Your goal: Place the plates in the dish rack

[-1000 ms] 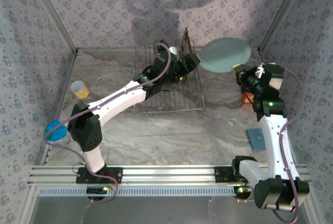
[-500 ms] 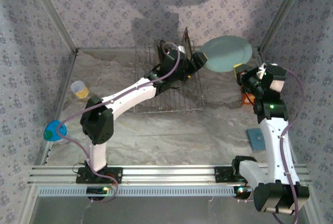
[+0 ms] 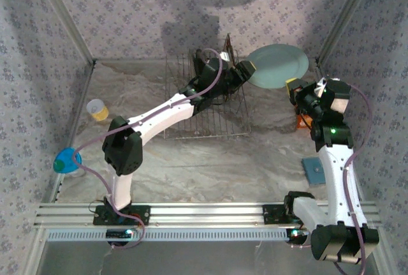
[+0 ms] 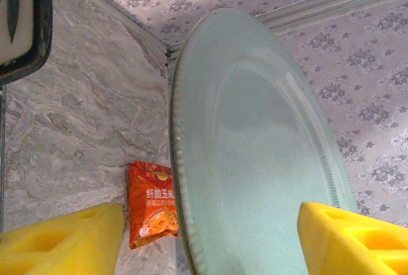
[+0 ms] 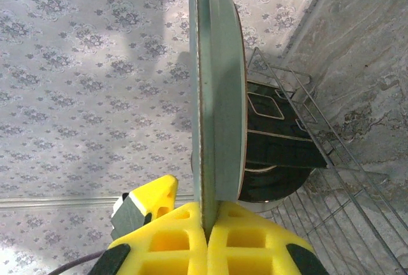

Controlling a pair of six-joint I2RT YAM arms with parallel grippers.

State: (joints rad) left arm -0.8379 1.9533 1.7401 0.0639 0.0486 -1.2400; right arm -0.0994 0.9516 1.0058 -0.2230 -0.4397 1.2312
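Right wrist: yellow foam fingers (image 5: 167, 240) pinch thin rnd plate (image 5: 220, 96).

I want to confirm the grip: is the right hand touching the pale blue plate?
Touching. The right wrist view shows the right hand shut on the pale blue plate, with the rim pinched tight and no gap visible.

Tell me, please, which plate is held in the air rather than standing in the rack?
The plain pale grey-blue plate: the right gripper pinches its rim, while the other plates stand in the dish rack.
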